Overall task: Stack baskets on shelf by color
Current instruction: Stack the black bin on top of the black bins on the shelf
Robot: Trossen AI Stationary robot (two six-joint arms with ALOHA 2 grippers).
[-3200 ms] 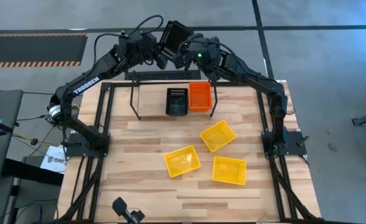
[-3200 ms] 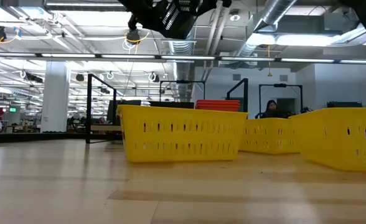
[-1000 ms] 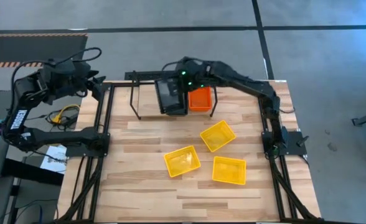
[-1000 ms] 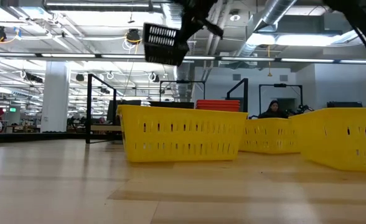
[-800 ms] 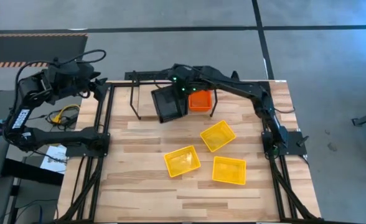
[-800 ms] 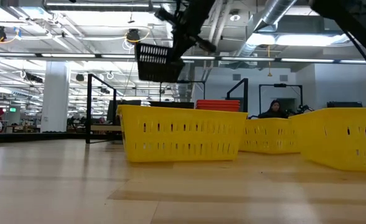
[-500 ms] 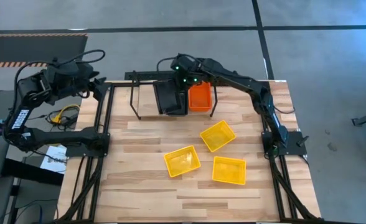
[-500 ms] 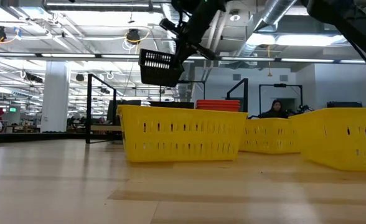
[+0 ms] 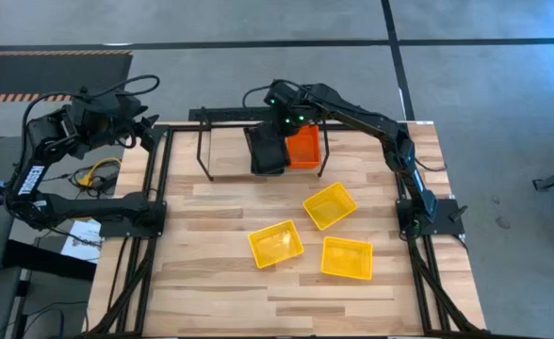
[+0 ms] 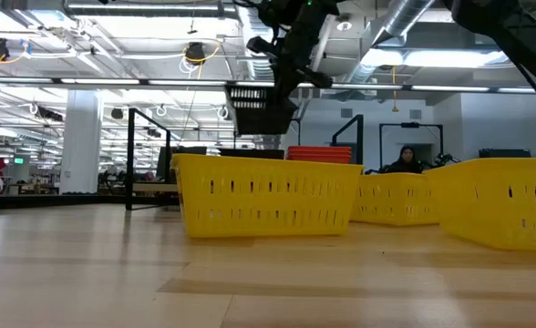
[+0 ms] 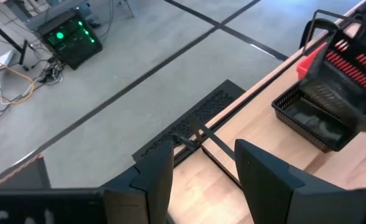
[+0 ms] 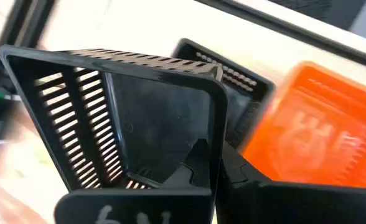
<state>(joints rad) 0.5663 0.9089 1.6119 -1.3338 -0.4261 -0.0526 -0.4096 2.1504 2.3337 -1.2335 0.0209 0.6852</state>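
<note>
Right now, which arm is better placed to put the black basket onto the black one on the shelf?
The right one. The right gripper holds the black basket above the black basket on the shelf, while the left gripper waits open beyond the table's corner.

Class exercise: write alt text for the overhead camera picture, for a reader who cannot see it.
The right gripper holds a black basket over the shelf, above another black basket and beside a red-orange stack. Three yellow baskets lie loose on the table; the left arm waits off its far left corner.
</note>
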